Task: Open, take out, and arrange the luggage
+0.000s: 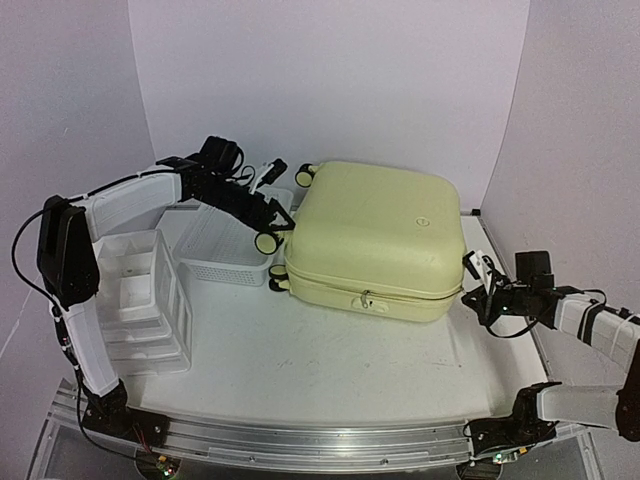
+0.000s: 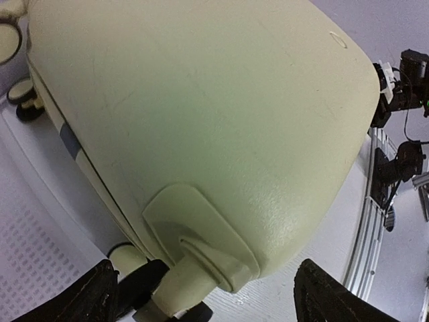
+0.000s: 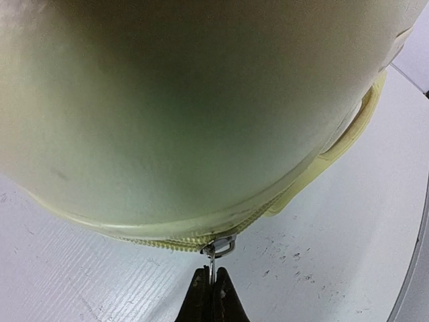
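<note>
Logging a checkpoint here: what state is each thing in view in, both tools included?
luggage: lying flat, lid shut.
right tool: shut on the zipper pull.
zipper pull: pinched, hanging out from the seam.
left tool: open, fingers either side of a wheel corner of the luggage, not gripping.
white mesh basket: upright, looks empty.
drawer organizer: upright, compartments look empty.

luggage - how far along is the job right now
Nothing looks done: the luggage lies closed, nothing out. In hand: right gripper pinches the zipper pull; left gripper stands open at the wheeled corner. Left: unzip, open, take out, arrange.
</note>
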`<action>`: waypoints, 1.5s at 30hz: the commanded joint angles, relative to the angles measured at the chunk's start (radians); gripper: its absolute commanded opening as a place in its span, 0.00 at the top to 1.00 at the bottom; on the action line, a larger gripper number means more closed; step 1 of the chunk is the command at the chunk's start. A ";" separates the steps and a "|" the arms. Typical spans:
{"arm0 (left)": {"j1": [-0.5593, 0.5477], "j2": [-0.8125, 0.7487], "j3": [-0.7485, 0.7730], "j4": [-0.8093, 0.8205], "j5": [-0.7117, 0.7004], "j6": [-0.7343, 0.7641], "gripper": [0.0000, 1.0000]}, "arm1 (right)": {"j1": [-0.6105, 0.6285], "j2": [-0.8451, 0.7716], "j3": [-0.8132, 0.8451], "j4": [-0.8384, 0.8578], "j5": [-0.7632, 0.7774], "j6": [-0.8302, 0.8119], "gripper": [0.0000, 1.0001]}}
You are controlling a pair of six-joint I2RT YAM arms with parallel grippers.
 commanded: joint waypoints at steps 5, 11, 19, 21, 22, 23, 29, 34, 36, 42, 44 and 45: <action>-0.004 0.114 0.207 -0.189 0.186 0.259 0.09 | -0.055 -0.011 0.040 -0.042 -0.113 0.035 1.00; -0.003 0.152 0.206 -0.279 0.228 0.337 0.11 | -0.127 0.008 0.048 -0.047 -0.187 0.074 1.00; -0.002 0.127 0.131 -0.296 0.203 0.356 0.24 | -0.185 0.072 0.117 -0.162 -0.277 0.059 1.00; -0.002 0.123 0.113 -0.295 0.188 0.350 0.27 | -0.188 0.073 0.140 -0.190 -0.270 0.035 1.00; -0.002 0.123 0.105 -0.294 0.187 0.348 0.30 | -0.189 0.072 0.152 -0.209 -0.265 0.015 1.00; -0.002 0.124 0.096 -0.294 0.188 0.347 0.32 | -0.189 0.070 0.171 -0.241 -0.265 -0.014 1.00; -0.001 0.134 0.064 -0.274 0.159 0.325 0.60 | -0.189 0.105 0.238 -0.367 -0.181 -0.056 1.00; 0.010 0.127 0.071 -0.259 0.123 0.303 0.84 | -0.189 0.156 0.239 -0.369 -0.161 -0.095 1.00; 0.016 0.113 0.060 -0.249 0.096 0.295 0.91 | -0.189 0.192 0.255 -0.367 -0.142 -0.102 1.00; 0.030 0.057 0.008 -0.223 0.076 0.310 1.00 | -0.260 0.304 0.287 -0.278 -0.270 -0.156 1.00; 0.030 0.042 -0.008 -0.220 0.096 0.333 1.00 | -0.273 0.336 0.306 -0.267 -0.323 -0.230 1.00; 0.030 0.037 -0.013 -0.221 0.106 0.348 1.00 | -0.280 0.357 0.319 -0.266 -0.327 -0.252 1.00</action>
